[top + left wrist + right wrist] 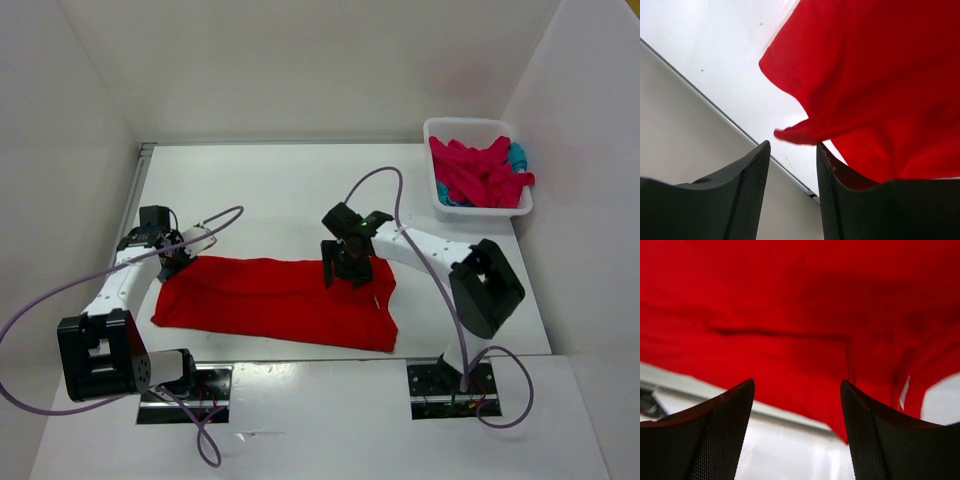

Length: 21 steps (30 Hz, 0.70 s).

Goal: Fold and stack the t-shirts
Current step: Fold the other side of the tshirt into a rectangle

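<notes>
A bright red t-shirt (pixel 280 300) lies folded into a long band across the near middle of the table. My left gripper (pixel 176 258) is at its left end, open, with a sleeve corner (pixel 790 134) just past the fingertips and nothing between them. Over the shirt's upper right part, my right gripper (pixel 345 272) stands open with red cloth (pixel 790 315) ahead of its fingers and none between them. Crimson-pink t-shirts (pixel 478 172) and a bit of teal-blue one (pixel 517 155) fill the basket.
The white basket (pixel 436 205) stands at the back right by the right wall. White walls close in the table on three sides. A metal strip (pixel 138 190) runs along the table's left edge. Purple cables loop from both arms.
</notes>
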Motion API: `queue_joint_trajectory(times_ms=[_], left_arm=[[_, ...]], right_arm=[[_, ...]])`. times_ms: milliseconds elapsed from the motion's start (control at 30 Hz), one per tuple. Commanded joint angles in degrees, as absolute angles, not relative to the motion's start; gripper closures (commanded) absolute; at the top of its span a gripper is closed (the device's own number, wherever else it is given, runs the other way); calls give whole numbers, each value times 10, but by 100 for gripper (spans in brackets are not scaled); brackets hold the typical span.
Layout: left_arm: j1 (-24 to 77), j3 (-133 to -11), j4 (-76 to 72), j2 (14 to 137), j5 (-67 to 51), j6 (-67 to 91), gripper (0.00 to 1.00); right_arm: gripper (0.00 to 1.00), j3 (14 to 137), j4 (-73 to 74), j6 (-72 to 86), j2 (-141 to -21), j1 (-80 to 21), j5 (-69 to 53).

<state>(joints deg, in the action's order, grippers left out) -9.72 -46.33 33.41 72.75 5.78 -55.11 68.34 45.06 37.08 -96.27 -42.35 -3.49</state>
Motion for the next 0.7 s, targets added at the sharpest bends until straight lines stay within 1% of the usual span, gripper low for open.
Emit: queue_joint_trajectory(times_ms=[0, 167, 300, 467, 567, 633, 667], left_arm=[[-101, -453, 334, 711, 104, -543, 46], [-101, -453, 345, 706, 122, -533, 37], [-113, -458, 345, 701, 166, -521, 36], [-120, -458, 345, 695, 183, -521, 35], [-120, -473, 382, 695, 126, -521, 30], [-120, -480, 424, 695, 66, -530, 29], [-120, -480, 431, 695, 55, -535, 27]], right_arm=[[25, 710, 418, 354, -988, -432, 23], [25, 696, 394, 354, -1000, -432, 29], [25, 675, 377, 359, -1018, -432, 29], [25, 658, 355, 359, -1029, -432, 15], [25, 646, 355, 354, -1029, -432, 15], [25, 636, 348, 349, -1023, -432, 3], [25, 635, 348, 349, -1023, -432, 3]])
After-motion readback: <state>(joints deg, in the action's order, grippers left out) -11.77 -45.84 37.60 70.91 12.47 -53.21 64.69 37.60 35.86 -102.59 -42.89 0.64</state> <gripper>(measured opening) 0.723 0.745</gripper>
